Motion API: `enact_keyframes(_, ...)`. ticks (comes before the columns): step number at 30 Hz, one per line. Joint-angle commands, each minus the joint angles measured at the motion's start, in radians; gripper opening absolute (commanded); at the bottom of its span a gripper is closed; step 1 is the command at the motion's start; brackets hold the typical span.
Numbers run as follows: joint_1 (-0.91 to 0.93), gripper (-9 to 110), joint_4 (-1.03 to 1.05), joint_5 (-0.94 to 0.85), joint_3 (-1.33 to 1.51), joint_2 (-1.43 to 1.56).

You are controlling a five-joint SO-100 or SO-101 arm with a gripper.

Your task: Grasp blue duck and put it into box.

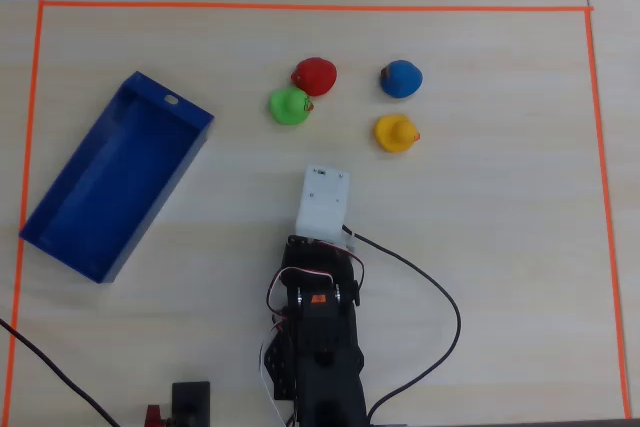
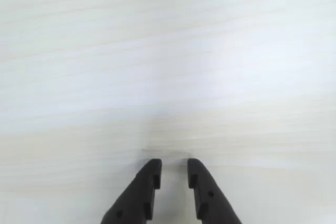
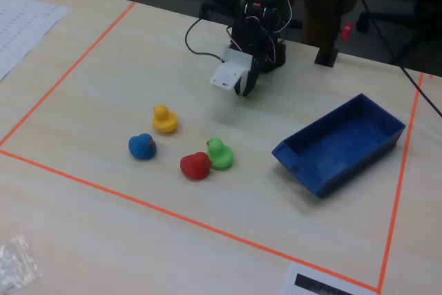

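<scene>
so the tool hangs over bare table, fingers only slightly apart and gripping nothing. blue duck sits on the table just past the yellow duck, right of the red duck and green duck overhead. the box is well off left, empty.

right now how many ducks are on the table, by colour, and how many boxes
blue duck: 1
red duck: 1
green duck: 1
yellow duck: 1
box: 1, with nothing in it
total: 4 ducks and 1 box, 5 things
</scene>
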Motion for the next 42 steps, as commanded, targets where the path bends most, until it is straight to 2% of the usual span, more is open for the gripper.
enact_keyframes(1,0.009,4,0.021,0.008,-0.003,-0.008)
enact_keyframes(38,0.009,4,0.021,0.008,-0.003,-0.008)
enact_keyframes(42,0.009,0,0.02,0.008,-0.003,-0.008)
